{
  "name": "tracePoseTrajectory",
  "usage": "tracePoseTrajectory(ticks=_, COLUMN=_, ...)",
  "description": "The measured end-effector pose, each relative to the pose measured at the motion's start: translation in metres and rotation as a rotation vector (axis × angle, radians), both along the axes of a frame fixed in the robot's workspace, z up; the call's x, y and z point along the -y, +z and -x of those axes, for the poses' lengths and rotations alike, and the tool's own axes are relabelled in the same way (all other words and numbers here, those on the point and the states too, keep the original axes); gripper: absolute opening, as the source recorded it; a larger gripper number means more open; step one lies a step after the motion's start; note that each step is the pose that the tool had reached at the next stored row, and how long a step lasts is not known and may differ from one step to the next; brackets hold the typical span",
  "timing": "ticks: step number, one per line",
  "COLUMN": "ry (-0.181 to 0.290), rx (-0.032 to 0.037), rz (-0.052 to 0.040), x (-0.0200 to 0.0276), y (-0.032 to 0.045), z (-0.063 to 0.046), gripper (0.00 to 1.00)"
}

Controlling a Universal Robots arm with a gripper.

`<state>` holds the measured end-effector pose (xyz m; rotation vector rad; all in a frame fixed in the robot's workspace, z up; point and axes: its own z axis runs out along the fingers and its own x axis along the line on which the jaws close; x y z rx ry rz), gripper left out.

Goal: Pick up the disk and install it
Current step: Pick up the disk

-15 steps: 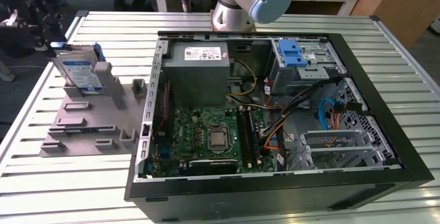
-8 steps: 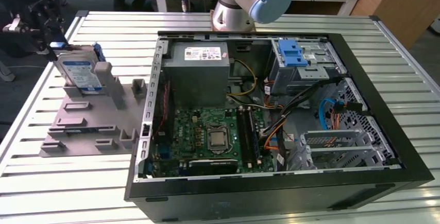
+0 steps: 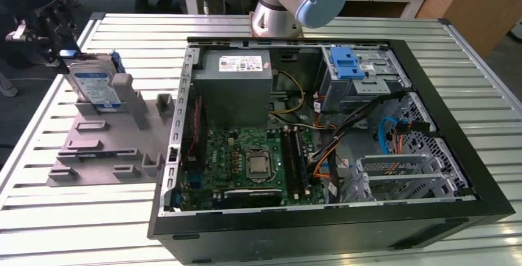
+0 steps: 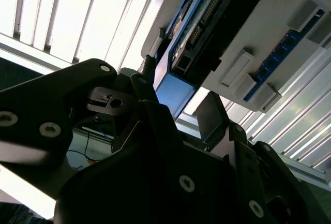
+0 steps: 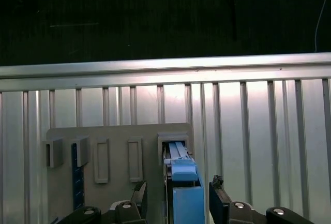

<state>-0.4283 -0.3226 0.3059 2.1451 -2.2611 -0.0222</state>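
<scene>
The disk (image 3: 94, 85) stands on edge in a slot at the far end of a grey holder plate (image 3: 106, 150), at the exterior view's left; its white-and-blue label and blue bracket show. My gripper (image 3: 65, 52) sits at the disk's far upper end. In both wrist views the disk's blue bracket end (image 5: 183, 182) (image 4: 199, 27) lies between the two black fingers (image 5: 140, 193), with a gap on each side. My gripper (image 5: 178, 188) (image 4: 178, 92) is open and straddles the disk without closing on it.
An open computer case (image 3: 175, 156) lies beside the holder at the exterior view's right, with a grey power supply (image 3: 236, 82), a motherboard (image 3: 253, 162) and a blue-latched drive cage (image 3: 355, 67). The arm's base (image 3: 285, 3) stands behind the case. All of it rests on a slatted metal table (image 3: 82, 223).
</scene>
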Motion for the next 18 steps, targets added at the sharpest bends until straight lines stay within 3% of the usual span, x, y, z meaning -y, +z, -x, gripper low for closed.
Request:
tracePoseTrajectory(ticks=11, ry=0.000, rx=0.0001, rz=-0.0001, x=0.0000, y=-0.0027, z=0.0000, gripper=0.59)
tracePoseTrajectory(ticks=18, ry=0.000, rx=0.0003, rz=0.0000, x=0.0000, y=-0.0088, z=0.0000, gripper=0.59)
